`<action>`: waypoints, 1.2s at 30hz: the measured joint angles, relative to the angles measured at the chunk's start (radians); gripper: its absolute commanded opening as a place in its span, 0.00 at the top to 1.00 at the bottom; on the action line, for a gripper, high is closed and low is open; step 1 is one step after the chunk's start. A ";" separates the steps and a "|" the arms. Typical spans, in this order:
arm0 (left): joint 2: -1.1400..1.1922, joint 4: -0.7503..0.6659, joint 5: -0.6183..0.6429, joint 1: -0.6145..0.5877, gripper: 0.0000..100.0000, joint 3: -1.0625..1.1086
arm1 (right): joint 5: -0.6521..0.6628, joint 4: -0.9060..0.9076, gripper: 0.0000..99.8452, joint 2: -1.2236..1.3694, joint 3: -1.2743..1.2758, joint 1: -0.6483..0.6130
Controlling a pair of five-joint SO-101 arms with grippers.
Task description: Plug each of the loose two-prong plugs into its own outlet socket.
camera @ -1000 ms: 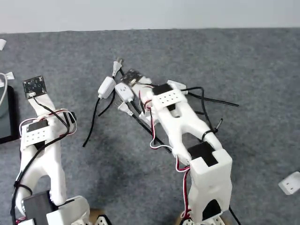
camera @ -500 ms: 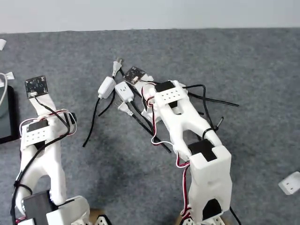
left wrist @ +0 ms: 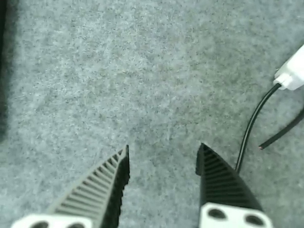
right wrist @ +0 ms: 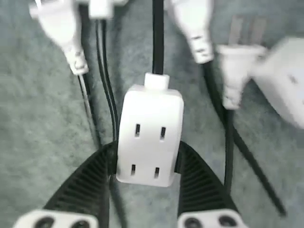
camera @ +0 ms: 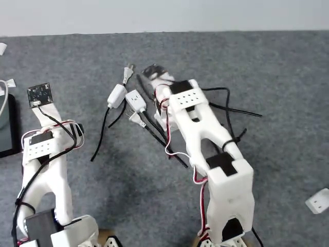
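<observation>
In the right wrist view, the right gripper (right wrist: 147,147) was clamped on a white outlet block (right wrist: 149,142) in the lower middle of the frame, with one finger against each of its sides. The block showed two pairs of slots on its face, and a black cord (right wrist: 157,38) ran from its far end toward the top of the frame. Right of the block lay a white two-prong plug (right wrist: 237,61) with its prongs pointing to the top edge. Another white plug (right wrist: 61,28) lay in the upper left corner, beside thin black wires. In the left wrist view, the left gripper (left wrist: 164,152) stood with its fingers apart over the bare grey carpet (left wrist: 142,71), holding nothing. The end of a white outlet block (left wrist: 292,73) with a black lead lay at the right edge of that frame. In the high view, the right arm (camera: 205,134) stretched from the lower right to the tangle of cords in the upper centre, and the left arm (camera: 43,154) stood in the lower left.
</observation>
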 measured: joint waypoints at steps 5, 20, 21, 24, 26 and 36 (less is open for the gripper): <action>0.000 0.000 0.000 0.000 0.78 0.000 | -0.247 0.127 0.99 -0.133 -0.002 -0.021; 0.000 0.000 -0.009 0.012 0.78 0.000 | -0.516 -0.163 0.99 -0.405 0.586 -0.321; 0.000 0.000 -0.009 0.012 0.78 0.000 | -0.516 -0.221 0.99 -0.405 0.638 -0.322; 0.000 0.000 -0.009 0.012 0.78 0.000 | -0.516 -0.362 0.99 -0.405 0.760 -0.325; 0.000 0.000 -0.009 0.012 0.78 0.000 | -0.516 -0.414 0.99 -0.404 0.787 -0.336; 0.000 0.000 -0.009 0.012 0.78 0.000 | -0.520 -0.411 0.82 -0.402 0.769 -0.488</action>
